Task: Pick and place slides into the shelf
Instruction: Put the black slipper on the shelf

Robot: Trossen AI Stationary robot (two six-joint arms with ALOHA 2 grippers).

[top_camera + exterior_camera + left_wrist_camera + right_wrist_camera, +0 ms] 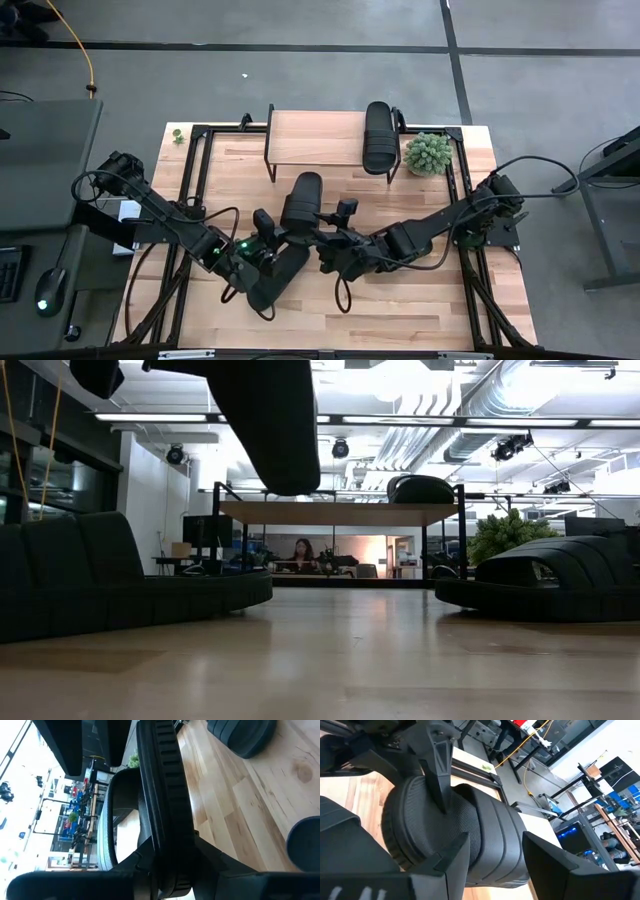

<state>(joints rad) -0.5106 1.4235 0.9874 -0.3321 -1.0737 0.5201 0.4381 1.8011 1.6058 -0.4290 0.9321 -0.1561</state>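
One black slide is up in the air at mid table; in the low view it hangs at the top. My left gripper is shut on it. My right gripper is open beside it, its fingers standing on either side of the ribbed strap; whether they touch it, I cannot tell. A second slide lies sole-down on the shelf. A third slide lies on the table under the left arm. Another slide rests on the table in the low view. My left gripper pinches the lifted slide's sole between its two fingers. One finger lies flat on the footbed beside the strap opening; the other is hidden behind the sole. The slide is clear of the table and tilted, its strap end toward the shelf.
A green plant stands on the table just right of the shelf. Black frame rails run along the table's left, right and far sides. A person sits far off in the room beyond.
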